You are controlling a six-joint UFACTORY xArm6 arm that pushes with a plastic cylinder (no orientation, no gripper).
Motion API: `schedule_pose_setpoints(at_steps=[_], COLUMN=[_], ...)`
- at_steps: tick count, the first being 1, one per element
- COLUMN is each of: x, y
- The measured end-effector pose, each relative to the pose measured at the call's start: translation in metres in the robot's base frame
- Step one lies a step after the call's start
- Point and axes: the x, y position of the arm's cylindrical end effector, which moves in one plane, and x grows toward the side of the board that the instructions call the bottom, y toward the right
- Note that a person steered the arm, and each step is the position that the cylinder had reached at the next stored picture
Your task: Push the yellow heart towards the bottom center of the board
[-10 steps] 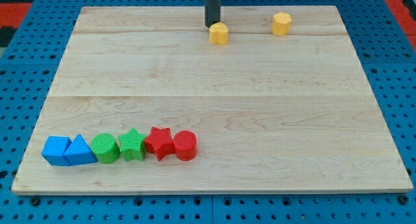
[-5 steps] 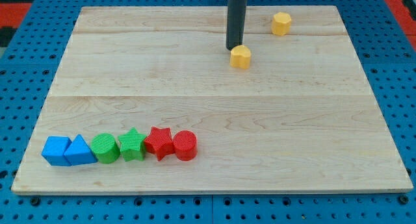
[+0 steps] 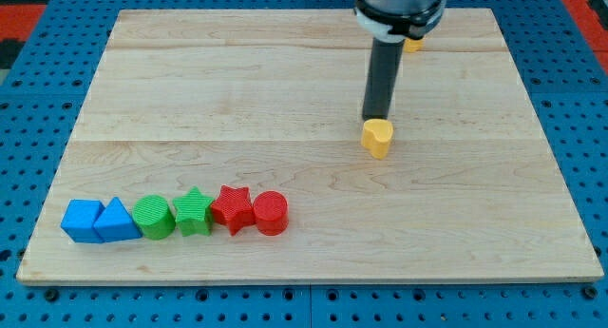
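The yellow heart (image 3: 378, 137) lies flat right of the board's middle.

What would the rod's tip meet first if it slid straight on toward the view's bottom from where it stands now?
My tip sits just above the yellow heart, apparently touching it, so it meets that block first. Beyond the heart the board looks free to its bottom edge.

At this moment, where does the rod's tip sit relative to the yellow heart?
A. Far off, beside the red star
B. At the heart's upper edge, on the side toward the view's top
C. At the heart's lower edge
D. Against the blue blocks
B: my tip meets the yellow heart on its top side, well away from the row of blocks at the view's lower left.
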Motion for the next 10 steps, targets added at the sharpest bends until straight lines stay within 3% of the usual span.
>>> schedule_pose_setpoints(at_steps=[1, 2, 3, 5, 7, 10], x=[0.014, 0.009, 0.007, 0.049, 0.051, 0.087], y=[-0.048, -0.04, -0.013, 0.045, 0.095, 0.028])
